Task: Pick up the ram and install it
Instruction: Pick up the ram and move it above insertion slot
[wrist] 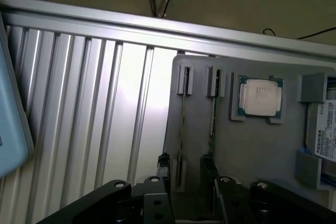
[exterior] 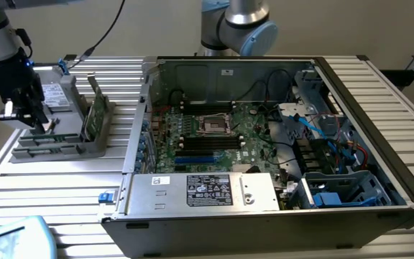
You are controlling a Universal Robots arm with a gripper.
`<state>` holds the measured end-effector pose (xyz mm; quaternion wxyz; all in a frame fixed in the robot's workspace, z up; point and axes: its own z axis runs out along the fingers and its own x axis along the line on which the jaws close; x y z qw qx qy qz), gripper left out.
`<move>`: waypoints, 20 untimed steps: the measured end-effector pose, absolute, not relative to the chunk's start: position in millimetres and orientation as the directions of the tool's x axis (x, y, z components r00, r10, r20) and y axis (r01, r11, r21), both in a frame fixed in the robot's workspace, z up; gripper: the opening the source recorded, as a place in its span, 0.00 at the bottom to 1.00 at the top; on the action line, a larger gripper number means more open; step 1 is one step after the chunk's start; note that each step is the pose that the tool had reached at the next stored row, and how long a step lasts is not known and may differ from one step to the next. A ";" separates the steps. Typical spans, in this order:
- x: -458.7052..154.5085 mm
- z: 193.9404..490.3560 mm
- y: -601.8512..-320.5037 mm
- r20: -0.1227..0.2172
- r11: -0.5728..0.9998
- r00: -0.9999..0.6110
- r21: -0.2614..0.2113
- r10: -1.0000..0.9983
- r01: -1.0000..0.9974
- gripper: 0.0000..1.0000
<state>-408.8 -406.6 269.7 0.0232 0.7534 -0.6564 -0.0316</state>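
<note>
The ram (wrist: 182, 124) is standing on edge in the outermost slot of the grey tray (wrist: 252, 150), along the tray's edge next to the bare slats of the surface (wrist: 105, 119). I'm seeing the tool (wrist: 186, 170) hanging released over one end of it, a finger on either side, not clamping. A second stick (wrist: 212, 119) is sitting just beside it, then the processor (wrist: 261, 97). The tray is lying beside the open computer case (exterior: 279, 162).

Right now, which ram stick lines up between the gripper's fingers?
The ram stick farther from the silver processor; the other stick lies outside the open gripper.
</note>
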 end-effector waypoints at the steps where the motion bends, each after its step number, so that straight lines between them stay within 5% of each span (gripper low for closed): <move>1: -408.9 267.9 -406.6 -0.017 -0.137 0.136 0.076 -0.991 -0.988 0.37; 20: -409.4 233.3 -406.6 -0.017 -0.137 0.136 0.076 -0.991 -0.988 0.37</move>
